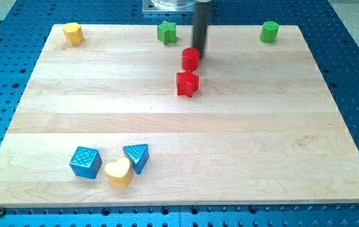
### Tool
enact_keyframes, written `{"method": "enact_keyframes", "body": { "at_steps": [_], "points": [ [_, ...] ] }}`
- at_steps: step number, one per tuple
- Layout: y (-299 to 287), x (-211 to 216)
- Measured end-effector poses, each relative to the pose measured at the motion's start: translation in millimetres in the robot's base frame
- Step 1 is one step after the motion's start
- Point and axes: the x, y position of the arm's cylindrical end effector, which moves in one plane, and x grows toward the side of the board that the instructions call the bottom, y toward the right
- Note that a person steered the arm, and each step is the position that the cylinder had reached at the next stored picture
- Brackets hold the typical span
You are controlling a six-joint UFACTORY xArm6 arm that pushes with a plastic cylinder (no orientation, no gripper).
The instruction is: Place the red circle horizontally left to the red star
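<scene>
My tip (199, 55) presses the right flank of the red circle (191, 59), which sits just above the red star (187, 84) on the desk (242, 145). The end effector is a bare rod — nothing clenched. The circle looks light, hard, slippery — push it through its centre.

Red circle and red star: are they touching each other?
Cannot tell. In the camera view the red circle sits directly above the red star, with no clear gap visible.
</scene>
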Motion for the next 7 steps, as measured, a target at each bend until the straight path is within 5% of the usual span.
{"method": "enact_keyframes", "body": {
  "at_steps": [1,4,7],
  "points": [
    [-37,4],
    [41,10],
    [-15,38]
  ]
}}
